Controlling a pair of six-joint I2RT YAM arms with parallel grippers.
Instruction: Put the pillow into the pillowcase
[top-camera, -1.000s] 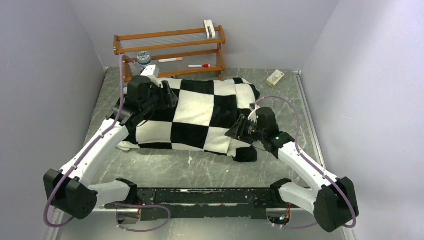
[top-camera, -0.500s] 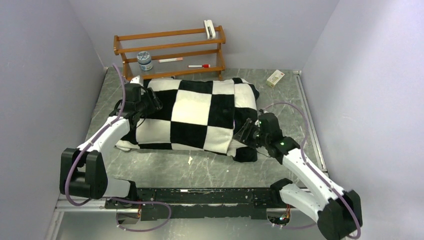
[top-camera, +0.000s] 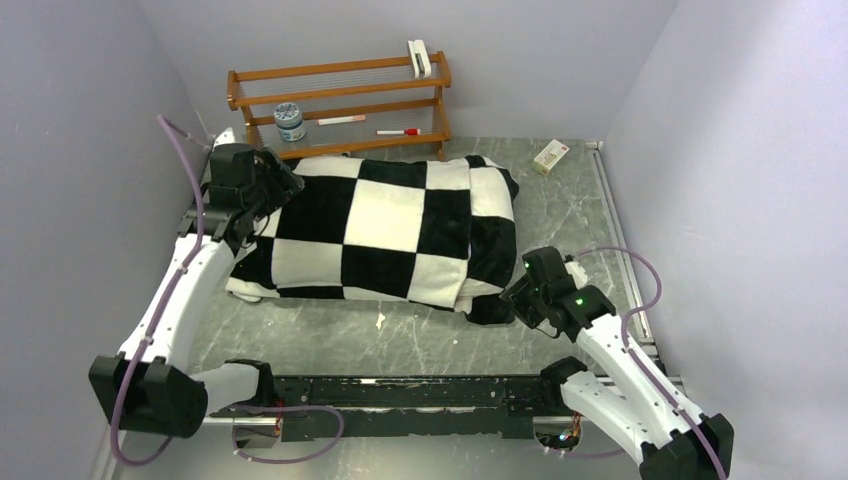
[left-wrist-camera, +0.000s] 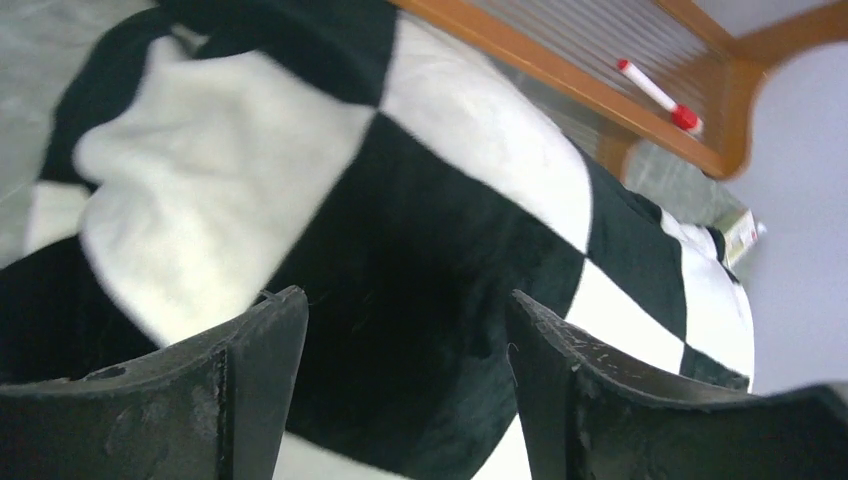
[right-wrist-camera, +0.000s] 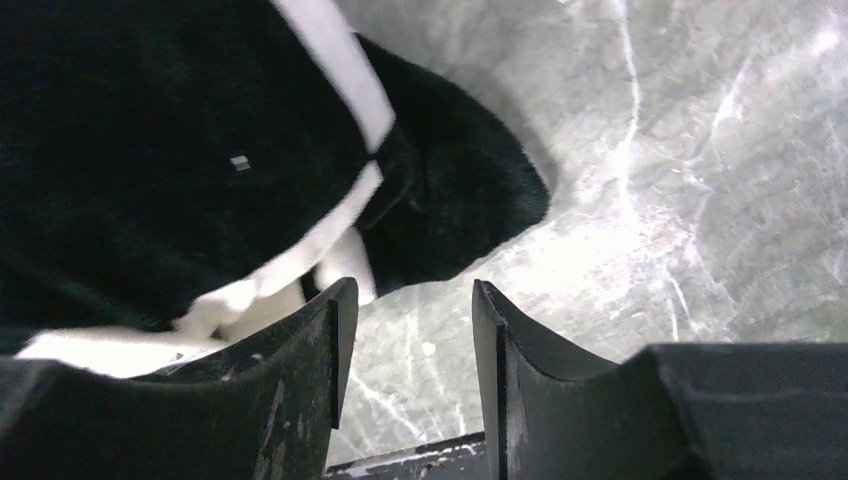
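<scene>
The black-and-white checkered pillowcase (top-camera: 385, 230) lies plump and filled across the middle of the table. No plain white pillow shows in the top view. It is hidden, apparently inside the case. My left gripper (top-camera: 268, 192) is open and empty, hovering over the case's far left corner. In the left wrist view (left-wrist-camera: 405, 310) it has a black square of the case (left-wrist-camera: 430, 270) between its spread fingers. My right gripper (top-camera: 516, 296) is open and empty just off the case's near right corner (right-wrist-camera: 450, 200), over bare table (right-wrist-camera: 410, 290).
A wooden rack (top-camera: 340, 100) stands at the back with a jar (top-camera: 289, 120), a red marker (top-camera: 398, 131) and a white object (top-camera: 419, 57) on it. A small box (top-camera: 550, 156) lies at the back right. Grey walls close in on both sides.
My left arm has swung from over the case's left part to its far left corner. My right arm has drawn back off the case's right end toward the near right.
</scene>
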